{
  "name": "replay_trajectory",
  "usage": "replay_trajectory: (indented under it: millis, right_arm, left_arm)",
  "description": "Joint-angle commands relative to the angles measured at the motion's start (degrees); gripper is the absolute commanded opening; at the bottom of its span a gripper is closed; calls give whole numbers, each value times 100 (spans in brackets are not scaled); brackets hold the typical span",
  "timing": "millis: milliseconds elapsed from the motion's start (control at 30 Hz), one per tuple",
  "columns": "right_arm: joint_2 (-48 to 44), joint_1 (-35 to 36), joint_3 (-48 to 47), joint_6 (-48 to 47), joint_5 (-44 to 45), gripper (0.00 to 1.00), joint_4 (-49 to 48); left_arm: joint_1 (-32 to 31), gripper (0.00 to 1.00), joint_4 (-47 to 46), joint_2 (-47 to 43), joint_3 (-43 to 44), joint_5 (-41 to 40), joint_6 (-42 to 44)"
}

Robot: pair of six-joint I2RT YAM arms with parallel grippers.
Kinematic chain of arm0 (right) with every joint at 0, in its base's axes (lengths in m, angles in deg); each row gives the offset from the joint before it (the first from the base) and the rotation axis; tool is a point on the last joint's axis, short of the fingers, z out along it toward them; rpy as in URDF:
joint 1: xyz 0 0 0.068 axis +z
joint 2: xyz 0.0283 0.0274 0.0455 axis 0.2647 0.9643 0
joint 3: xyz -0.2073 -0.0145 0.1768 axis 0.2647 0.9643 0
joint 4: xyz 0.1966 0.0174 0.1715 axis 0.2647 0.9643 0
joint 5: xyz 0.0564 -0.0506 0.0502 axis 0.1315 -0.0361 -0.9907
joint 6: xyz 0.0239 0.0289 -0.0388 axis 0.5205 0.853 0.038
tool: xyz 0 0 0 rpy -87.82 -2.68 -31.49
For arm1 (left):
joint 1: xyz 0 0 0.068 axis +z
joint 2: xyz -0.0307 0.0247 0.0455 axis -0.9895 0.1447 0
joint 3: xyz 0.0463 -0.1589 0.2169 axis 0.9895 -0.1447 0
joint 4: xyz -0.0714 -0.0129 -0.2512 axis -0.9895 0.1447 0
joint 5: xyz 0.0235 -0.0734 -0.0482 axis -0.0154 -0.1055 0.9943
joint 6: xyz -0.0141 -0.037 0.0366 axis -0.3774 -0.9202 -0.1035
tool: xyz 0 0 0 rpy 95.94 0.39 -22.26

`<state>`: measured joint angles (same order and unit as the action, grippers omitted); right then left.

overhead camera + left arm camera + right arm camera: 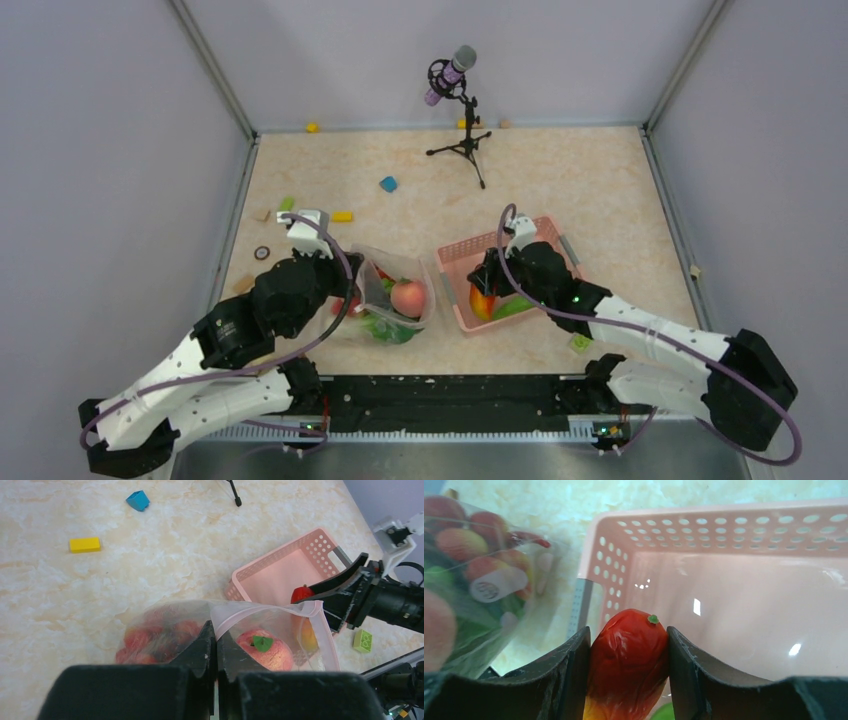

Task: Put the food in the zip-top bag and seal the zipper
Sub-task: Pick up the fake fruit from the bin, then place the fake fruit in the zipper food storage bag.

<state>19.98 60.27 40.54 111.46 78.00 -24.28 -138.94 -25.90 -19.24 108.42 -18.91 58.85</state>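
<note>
Pinching mango (624, 672) mid-body, your right hand (628, 632) sits at pink basket (734, 525) left end. Mango looks hard, glossy, likely slippery: hold at widest part. Zip-top bag (165, 625) just left of basket; left hand (216, 640) pressed together on thin, limp rim.

one clear bag (230, 620), one pink basket (724, 530), one red-yellow mango (629, 660), one microphone (452, 72).

Left arm (190, 365): I have it bent at the elbow, reaching forward and inward. Left gripper (216, 642): jaws pressed together, pinching the bag (280, 611) rim. Right arm (650, 338): stretched low and inward. Right gripper (628, 632): jaws half apart, clamping the mango (626, 667).
</note>
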Motion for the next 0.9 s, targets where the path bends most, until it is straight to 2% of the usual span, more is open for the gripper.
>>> replay_trajectory:
  millis: [0,200,400,600,667,767,867]
  right_arm:
    - [-686,-37,151,-146,-259,8,-712]
    - [-1302,-37,-111,-99,-462,8,-715]
    - [-1640,-37,-381,318,-697,6,-1157]
    - [-1016,196,-1093,525,-1440,5,-1723]
    - [-743,575,-1477,251,-1572,6,-1572]
    - [-542,1178,-1589,-155,-1415,7,-2109]
    - [-282,1406,-1669,-289,-1599,8,-2341]
  left_arm:
    - [78,0,-288,5,21,87,40]
    - [102,0,-300,30,12,182,27]
    - [109,0,-292,0,13,282,18]
    - [117,0,-324,-82,-22,305,26]
    - [118,0,-308,-50,-7,326,27]
    - [119,0,-301,-12,-5,316,29]
    - [127,0,-283,10,3,319,24]
